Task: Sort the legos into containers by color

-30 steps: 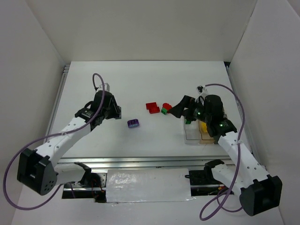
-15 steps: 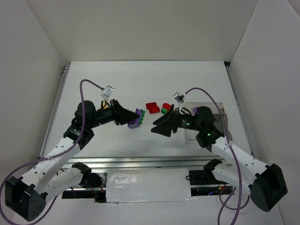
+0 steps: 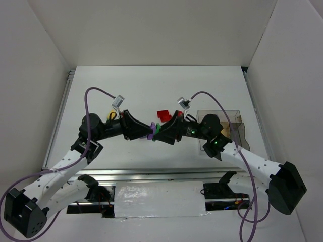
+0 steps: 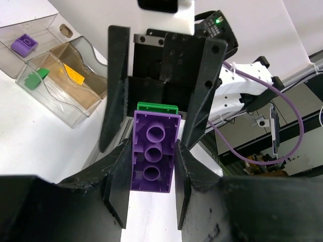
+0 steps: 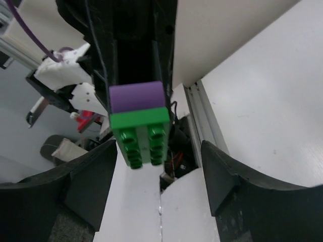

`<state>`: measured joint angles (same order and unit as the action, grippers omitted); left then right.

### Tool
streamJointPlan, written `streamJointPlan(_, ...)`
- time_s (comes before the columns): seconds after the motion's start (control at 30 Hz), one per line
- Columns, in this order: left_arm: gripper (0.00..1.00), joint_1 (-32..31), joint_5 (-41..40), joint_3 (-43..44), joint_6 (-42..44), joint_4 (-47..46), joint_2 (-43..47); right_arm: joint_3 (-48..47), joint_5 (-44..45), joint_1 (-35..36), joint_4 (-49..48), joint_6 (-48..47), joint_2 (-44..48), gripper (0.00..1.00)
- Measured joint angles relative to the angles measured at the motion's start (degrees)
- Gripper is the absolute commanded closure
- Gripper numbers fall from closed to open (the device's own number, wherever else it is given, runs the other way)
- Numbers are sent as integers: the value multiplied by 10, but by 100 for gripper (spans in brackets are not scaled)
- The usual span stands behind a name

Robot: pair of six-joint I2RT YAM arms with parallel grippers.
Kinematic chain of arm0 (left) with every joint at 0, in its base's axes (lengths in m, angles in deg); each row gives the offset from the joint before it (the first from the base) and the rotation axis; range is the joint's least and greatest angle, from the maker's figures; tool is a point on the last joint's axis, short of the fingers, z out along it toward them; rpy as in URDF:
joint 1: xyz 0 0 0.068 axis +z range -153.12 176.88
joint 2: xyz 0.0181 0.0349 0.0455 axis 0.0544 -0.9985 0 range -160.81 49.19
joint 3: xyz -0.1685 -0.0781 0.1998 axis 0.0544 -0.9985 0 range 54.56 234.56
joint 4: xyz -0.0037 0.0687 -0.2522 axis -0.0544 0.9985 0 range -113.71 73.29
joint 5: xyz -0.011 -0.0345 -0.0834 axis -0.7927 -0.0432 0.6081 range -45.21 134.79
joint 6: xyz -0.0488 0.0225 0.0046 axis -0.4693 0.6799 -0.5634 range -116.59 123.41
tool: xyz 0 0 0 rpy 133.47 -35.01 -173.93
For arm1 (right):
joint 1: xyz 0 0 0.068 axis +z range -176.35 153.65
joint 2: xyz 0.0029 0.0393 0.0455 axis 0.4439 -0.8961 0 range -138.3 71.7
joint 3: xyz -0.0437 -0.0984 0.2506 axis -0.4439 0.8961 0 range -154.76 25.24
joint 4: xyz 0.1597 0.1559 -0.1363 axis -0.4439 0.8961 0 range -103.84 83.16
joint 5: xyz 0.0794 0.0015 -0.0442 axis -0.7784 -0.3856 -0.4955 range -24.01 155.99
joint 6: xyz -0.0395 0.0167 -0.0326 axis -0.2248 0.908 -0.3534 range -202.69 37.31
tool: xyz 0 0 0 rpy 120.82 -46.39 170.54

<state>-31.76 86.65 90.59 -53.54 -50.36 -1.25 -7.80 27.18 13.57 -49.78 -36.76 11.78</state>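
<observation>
My left gripper [image 4: 153,147] is shut on a purple lego [image 4: 154,151] held above the table, with a green lego [image 4: 157,107] stuck to its far end. My right gripper [image 5: 159,151] faces it head-on. Its open fingers straddle the green lego [image 5: 141,138], with a clear gap on one side. In the top view the two grippers meet tip to tip at the purple lego [image 3: 152,137] and green lego [image 3: 157,130]. The clear container [image 4: 65,108] holds one purple [image 4: 24,44], one green [image 4: 34,79] and one yellow lego [image 4: 74,76] in separate compartments.
A red lego [image 3: 163,115] lies on the white table just behind the grippers. The container [image 3: 237,114] stands at the right, behind my right arm. White walls close in the table on three sides.
Both arms swung to the table's middle. The left one picked up the purple-green pair and lifted it. The right gripper closed in on the green end, its jaws narrowing.
</observation>
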Motion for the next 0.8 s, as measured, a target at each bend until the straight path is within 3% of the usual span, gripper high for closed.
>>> streamJointPlan(0.1, 100, -1, -1, 0, 2, 1, 0, -18, 2, 9, -12, -3, -9, 66)
streamJointPlan(0.13, 100, -1, 0, 0, 1, 2, 0, -23, 2, 11, -17, -4, -11, 90)
streamJointPlan(0.2, 100, 0, -3, 7, 5, 9, 3, -23, 0, 11, -24, -4, -14, 100)
streamJointPlan(0.57, 100, -4, -98, 64, 106, 178, 48, 7, 18, 4, -10, -47, 18, 100)
streamJointPlan(0.8, 100, -4, -147, 75, 138, 228, 65, 24, 62, -82, 114, -80, 70, 100)
